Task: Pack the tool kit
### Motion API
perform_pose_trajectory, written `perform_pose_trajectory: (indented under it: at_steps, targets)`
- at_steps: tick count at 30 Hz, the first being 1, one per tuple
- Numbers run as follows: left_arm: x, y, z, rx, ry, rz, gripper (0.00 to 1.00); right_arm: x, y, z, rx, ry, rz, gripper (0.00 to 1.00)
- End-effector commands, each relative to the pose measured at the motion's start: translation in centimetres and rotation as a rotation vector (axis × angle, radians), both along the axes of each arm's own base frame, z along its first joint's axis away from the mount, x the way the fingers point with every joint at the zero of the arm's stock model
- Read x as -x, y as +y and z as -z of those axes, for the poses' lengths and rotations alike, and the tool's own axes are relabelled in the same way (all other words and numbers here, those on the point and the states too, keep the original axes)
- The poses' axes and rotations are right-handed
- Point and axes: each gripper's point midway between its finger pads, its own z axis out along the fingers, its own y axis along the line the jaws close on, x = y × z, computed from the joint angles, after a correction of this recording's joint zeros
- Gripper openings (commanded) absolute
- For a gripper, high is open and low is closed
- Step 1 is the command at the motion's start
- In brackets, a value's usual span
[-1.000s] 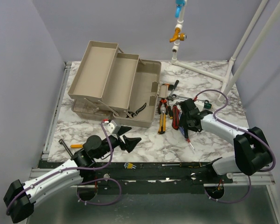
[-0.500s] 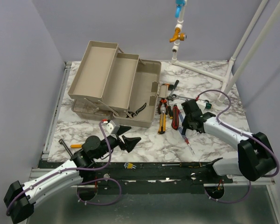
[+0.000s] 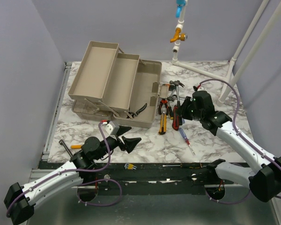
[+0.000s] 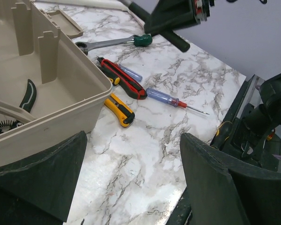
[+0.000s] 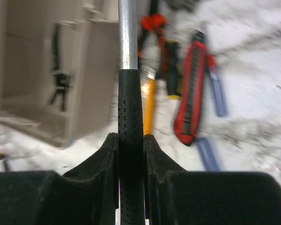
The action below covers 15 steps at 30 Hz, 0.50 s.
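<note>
- Since a second ago the right gripper (image 3: 184, 110) has risen from among the loose tools and drawn back toward the far side. It now carries the hammer (image 5: 130, 101) clear of the table (image 3: 84, 129). The left arm has barely shifted.
- At the far left, an orange-handled tool (image 3: 75, 146) lies near the table's front edge.
- The left gripper (image 3: 134, 135) hangs well above the marble just in front of the toolbox (image 3: 149, 79), jaws spread wide and holding nothing.
- The toolbox stands open on the left half of the table, with its trays stepped back to the left and black pliers (image 3: 138, 109) lying in the bottom compartment.
- Just right of the box, red-handled pliers (image 3: 164, 104), a yellow knife (image 3: 162, 124) and a red knife (image 3: 176, 117) lie close together on the marble.
- A blue screwdriver (image 3: 186, 139) lies a little apart, nearer the front edge.
- The left wrist view shows a wrench (image 4: 113, 43) with a green end lying beyond the knives.
- The right gripper is clenched on the hammer's black grip. The steel shaft runs on past the fingertips, and the head (image 3: 176, 85) points toward the far side.
- The hammer hangs in the air above the loose tools, to the right of the toolbox and not over it.
</note>
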Motion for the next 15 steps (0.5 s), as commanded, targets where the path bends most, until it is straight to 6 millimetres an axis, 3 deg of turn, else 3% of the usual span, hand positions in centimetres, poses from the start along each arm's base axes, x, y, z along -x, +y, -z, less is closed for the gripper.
perform_pose_trajectory:
  at_steps: [1, 6, 15]
  targets:
    - [0.1, 0.1, -0.5, 0.015, -0.031, 0.002, 0.83, -1.7, 5.6, -7.6, -0.188, -0.177, -0.222, 0.01]
    - [0.0, 0.1, -0.5, 0.013, -0.034, -0.003, 0.83, -4.1, 9.2, -7.9, -0.176, -0.131, -0.223, 0.01]
    - [-0.1, 0.3, -0.5, 0.007, -0.04, -0.017, 0.83, -8.5, 16.3, -5.4, -0.189, -0.032, -0.076, 0.01]
